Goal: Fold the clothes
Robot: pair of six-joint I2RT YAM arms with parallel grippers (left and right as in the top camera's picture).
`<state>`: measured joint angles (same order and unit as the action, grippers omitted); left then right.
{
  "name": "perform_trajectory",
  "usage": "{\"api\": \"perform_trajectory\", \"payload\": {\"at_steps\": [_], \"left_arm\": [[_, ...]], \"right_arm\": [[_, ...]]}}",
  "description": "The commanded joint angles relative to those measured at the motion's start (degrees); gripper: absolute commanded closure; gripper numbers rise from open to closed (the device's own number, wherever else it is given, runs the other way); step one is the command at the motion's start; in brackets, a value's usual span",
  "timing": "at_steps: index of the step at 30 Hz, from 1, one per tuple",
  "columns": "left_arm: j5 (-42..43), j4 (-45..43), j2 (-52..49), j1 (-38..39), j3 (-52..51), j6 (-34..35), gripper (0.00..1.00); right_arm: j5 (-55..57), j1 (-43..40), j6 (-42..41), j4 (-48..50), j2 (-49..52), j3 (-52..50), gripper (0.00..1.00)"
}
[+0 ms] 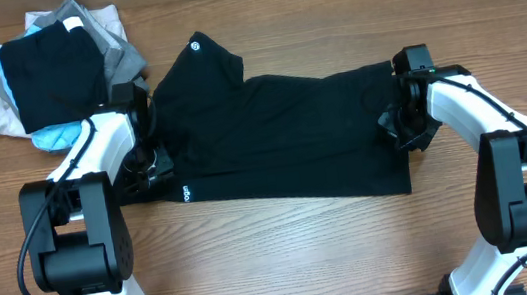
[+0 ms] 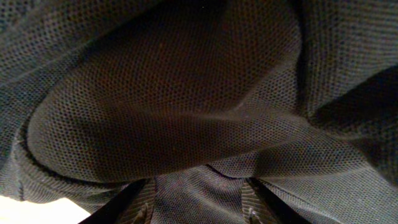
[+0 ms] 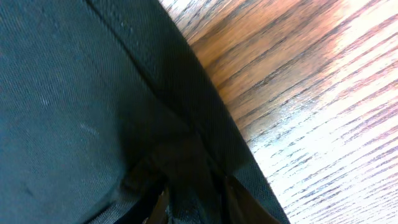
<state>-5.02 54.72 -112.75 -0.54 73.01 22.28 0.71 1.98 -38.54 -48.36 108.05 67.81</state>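
Observation:
The clothes (image 1: 282, 135), a black shirt, lie spread across the middle of the table, with a round white logo (image 1: 196, 46) at the upper left and small white lettering (image 1: 186, 192) at the lower left. My left gripper (image 1: 153, 131) is at the shirt's left edge. In the left wrist view the black mesh fabric (image 2: 186, 93) fills the frame and runs between the parted fingers of the left gripper (image 2: 202, 208). My right gripper (image 1: 391, 117) is at the right edge, where the right gripper (image 3: 199, 202) stands open astride the shirt's hem (image 3: 186, 118).
A pile of black, grey, beige and light-blue garments (image 1: 53, 78) sits at the back left, just behind the left arm. Bare wooden tabletop (image 1: 307, 253) lies in front of the shirt and shows beside the hem (image 3: 311, 93).

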Motion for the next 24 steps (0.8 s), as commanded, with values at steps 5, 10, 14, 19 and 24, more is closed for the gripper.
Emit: {"api": "perform_trajectory", "payload": {"at_steps": [5,10,14,19,24], "left_arm": [[-3.72,-1.55,-1.62,-1.05,-0.52,0.46,0.52],[-2.89,-2.27,-0.61,-0.94,0.17,0.44,0.47],[-2.84,-2.25,2.4,-0.94,0.96,0.42,0.4],[-2.21,-1.68,7.19,-0.22,1.2,0.42,0.27],[3.61,0.0,10.6,2.19,1.2,0.31,0.23]], "right_arm": [[3.28,-2.51,-0.02,3.08,-1.11,1.7,0.59],[5.25,-5.77,-2.58,-2.86,-1.68,6.51,0.29],[4.79,-7.61,-2.03,-10.88,-3.28,13.07,0.23],[-2.64,-7.26,3.41,-17.88,-6.34,17.03,0.24],[-11.17,-4.42,11.56,-22.86,-6.78,15.61,0.28]]}}
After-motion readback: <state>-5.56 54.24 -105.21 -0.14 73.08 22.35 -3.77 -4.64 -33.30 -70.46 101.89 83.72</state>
